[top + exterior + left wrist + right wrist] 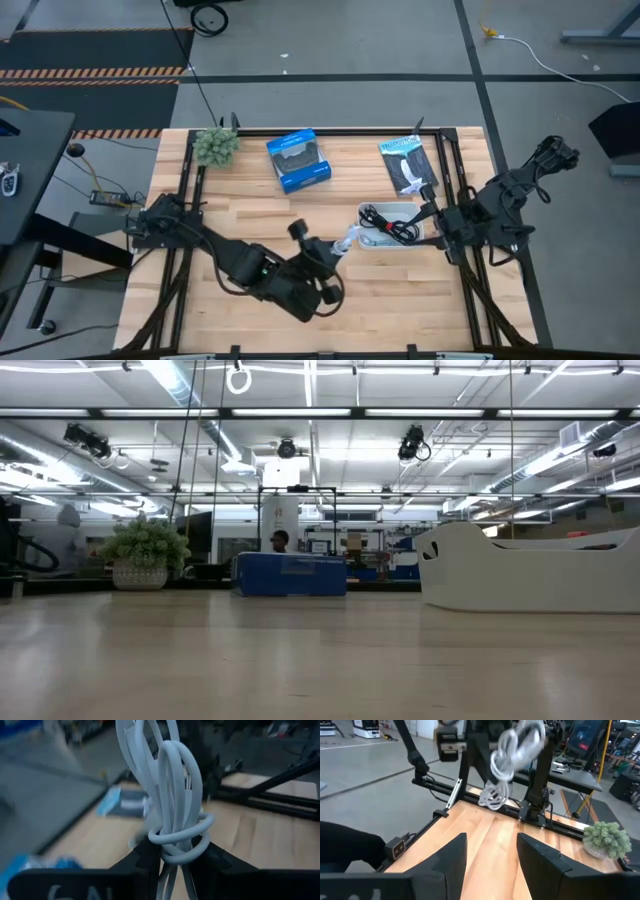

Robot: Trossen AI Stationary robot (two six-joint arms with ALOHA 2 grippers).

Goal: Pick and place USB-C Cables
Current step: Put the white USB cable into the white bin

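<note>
Nearest the camera, the left end effector [343, 243] is clenched on the pale cable [172, 795], held above the desk [240, 215] just left of the white tray [372, 240]. A black cable [390, 224] lies in that tray. Right end effector [490, 850] waits released at the tray's right.

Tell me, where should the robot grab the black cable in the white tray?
Probably its bunched middle, coming straight down from above: the black cable lies flat in loops, and the white tray has walls that block the sides. The open right pincer sits nearest; the left pincer holds the pale cable.
</note>
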